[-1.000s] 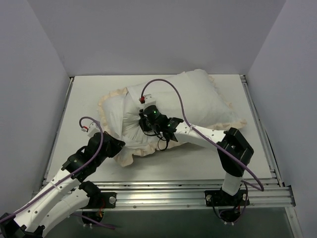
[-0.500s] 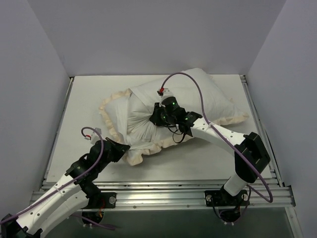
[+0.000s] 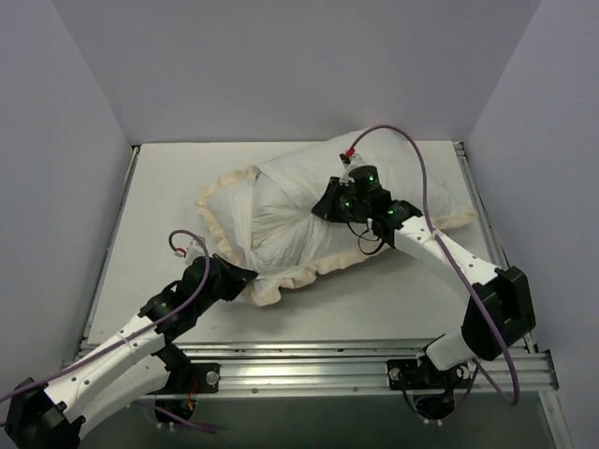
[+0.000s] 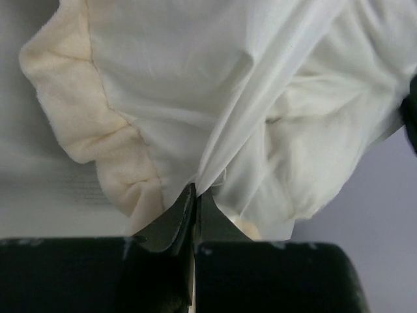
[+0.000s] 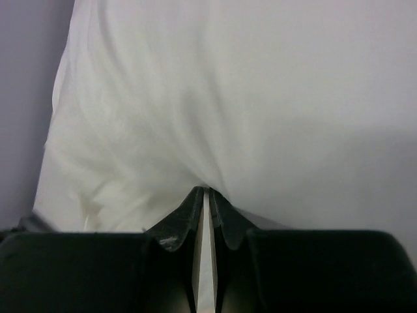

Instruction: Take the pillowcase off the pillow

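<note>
The pillowcase [image 3: 223, 213] lies cream-white face up, its ruffled frill [image 3: 281, 285] showing at the left, near and right edges; no dark grey face shows. The plump white pillow [image 3: 398, 173] fills its middle and right. My left gripper [image 3: 245, 277] is shut on thin white pillowcase fabric beside the frill [image 4: 111, 147] at the near-left corner; its jaws [image 4: 195, 194] pinch a taut fold. My right gripper [image 3: 328, 208] is shut on a pinch of smooth white fabric on top of the pillow [image 5: 273, 91], jaws [image 5: 207, 190] almost closed. Wrinkles run taut between the two grippers.
The bundle lies on a white table [image 3: 159, 196] with grey walls at the left, back and right. A metal rail [image 3: 487, 234] runs along the right edge, another along the near edge [image 3: 328, 360]. The right arm's purple cable arcs over the pillow.
My right gripper has moved right and away, pulling its pinch of white fabric with it. The left gripper has followed slightly right, still holding the near-left corner. The whole bundle has shifted right.
</note>
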`<state>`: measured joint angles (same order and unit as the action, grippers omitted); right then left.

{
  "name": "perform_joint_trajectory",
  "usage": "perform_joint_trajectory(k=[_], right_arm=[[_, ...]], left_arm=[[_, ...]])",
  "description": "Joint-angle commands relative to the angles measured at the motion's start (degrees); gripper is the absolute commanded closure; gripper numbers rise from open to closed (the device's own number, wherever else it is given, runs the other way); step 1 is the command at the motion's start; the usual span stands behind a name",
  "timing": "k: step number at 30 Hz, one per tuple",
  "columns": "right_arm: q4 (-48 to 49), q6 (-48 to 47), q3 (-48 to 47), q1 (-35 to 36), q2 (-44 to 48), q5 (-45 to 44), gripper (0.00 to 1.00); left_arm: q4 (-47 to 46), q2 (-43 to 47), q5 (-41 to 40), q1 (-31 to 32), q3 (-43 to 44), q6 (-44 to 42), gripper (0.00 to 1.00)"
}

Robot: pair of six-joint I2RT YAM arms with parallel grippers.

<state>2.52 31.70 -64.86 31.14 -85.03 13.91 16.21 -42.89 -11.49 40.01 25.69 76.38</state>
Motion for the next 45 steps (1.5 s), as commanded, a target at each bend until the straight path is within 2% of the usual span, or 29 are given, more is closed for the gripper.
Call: perform_joint_trajectory(k=[1,3,6,8,9,10,12,13,15,16,18,20,22,24,30,34,45], right_arm=[[6.8,-2.6,-6.9,-11.1,7.0,-18.9,1.00],[5.5,-3.3,-9.1,-11.3,7.4,-16.9,1.00],[3.8,-7.1,-10.5,-10.7,7.5,-7.7,1.00],[3.2,-9.4,-10.2,-8.4,7.5,-2.1,1.00],[2.7,-12.6,-9.8,-4.1,8.0,-1.9,1.00],[0.7,-14.5,-9.2,-1.5,8.1,-2.7,0.96],[-1.5,-18.7,-8.5,3.5,8.1,-6.0,0.83],[-2.3,-19.6,-7.9,8.3,8.1,-7.0,0.73],[-2.3,-21.0,-5.3,13.0,8.4,-12.5,0.66],[-2.3,-23.4,-4.2,17.8,8.4,-13.6,0.59],[-2.3,-26.0,-1.7,21.8,8.0,-17.2,0.54],[-2.3,-30.0,0.3,26.9,7.0,-20.3,0.40],[-1.9,-32.5,1.4,29.1,5.7,-22.8,0.26],[-1.6,-35.4,2.5,31.1,4.5,-23.5,0.22],[4.2,-40.7,6.5,34.2,4.1,-24.2,0.17],[4.2,-42.9,5.9,36.2,2.5,-26.6,0.17],[4.9,-45.3,5.3,38.7,-0.9,-24.6,0.16]], left_arm=[[20.2,-3.2,-2.2,-0.2,-1.3,-6.9,0.98],[19.1,-5.2,-3.0,-0.1,0.1,-8.0,0.98],[16.8,-7.5,-2.8,-0.1,1.3,-9.2,0.98],[15.0,-8.8,-2.4,0.1,1.7,-9.9,0.98],[13.3,-9.1,-2.1,0.1,1.7,-10.2,0.98],[12.6,-9.5,-1.8,0.2,1.8,-10.3,0.98],[10.9,-10.2,-1.6,0.3,1.8,-10.4,0.98],[10.5,-10.4,-1.5,0.3,1.9,-10.5,0.98],[9.5,-10.5,-1.3,0.5,1.8,-10.8,0.98],[9.2,-10.4,-1.3,0.6,1.6,-10.9,0.98],[8.6,-9.8,-1.3,0.6,1.3,-11.1,0.98],[8.1,-8.5,-1.2,0.7,0.7,-11.1,0.98],[7.5,-7.6,-1.1,0.7,0.1,-11.2,0.98],[8.0,-6.2,-1.3,0.8,0.0,-11.3,0.98],[9.6,-3.1,-1.7,0.9,-0.2,-11.1,0.98],[9.9,-1.8,-1.5,0.9,-0.3,-10.9,0.98],[9.7,-2.0,-1.0,0.9,-0.1,-11.2,0.98]])
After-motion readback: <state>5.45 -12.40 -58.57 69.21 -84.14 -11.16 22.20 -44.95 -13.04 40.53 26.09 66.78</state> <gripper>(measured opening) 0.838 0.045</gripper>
